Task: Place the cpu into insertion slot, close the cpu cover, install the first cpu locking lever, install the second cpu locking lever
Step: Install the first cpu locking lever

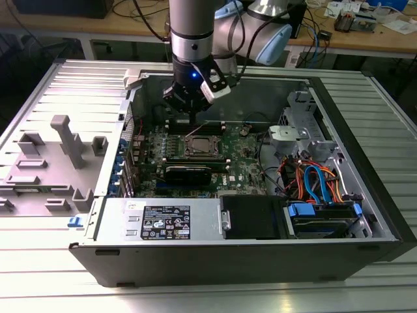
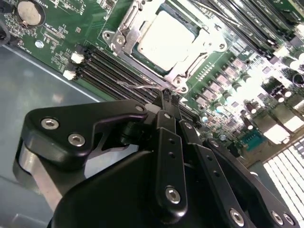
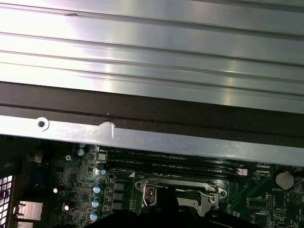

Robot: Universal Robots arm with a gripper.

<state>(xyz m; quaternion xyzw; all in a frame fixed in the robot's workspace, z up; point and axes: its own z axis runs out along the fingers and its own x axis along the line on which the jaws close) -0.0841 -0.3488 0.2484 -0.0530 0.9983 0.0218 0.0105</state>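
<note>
In the second wrist view the cpu (image 2: 168,35) lies in the insertion slot (image 2: 112,40), its dull silver top showing through the window of the cpu cover (image 2: 191,66), which lies flat over it. A thin wire locking lever (image 2: 137,86) runs along the slot's side by the memory slots. My gripper (image 2: 166,96) is shut, its black fingertips pressed together right at the end of that lever. In the exterior view the gripper (image 1: 189,116) hangs inside the open computer case, just behind the slot (image 1: 202,146), where a lever (image 1: 194,132) stands slanted upward.
Long black memory slots (image 2: 114,71) run beside the socket. A black fan shroud (image 1: 189,173) sits in front of it. The grey drive cage (image 1: 296,134) and orange and blue cables (image 1: 319,179) are at the exterior view's right. The case wall (image 3: 152,137) is close.
</note>
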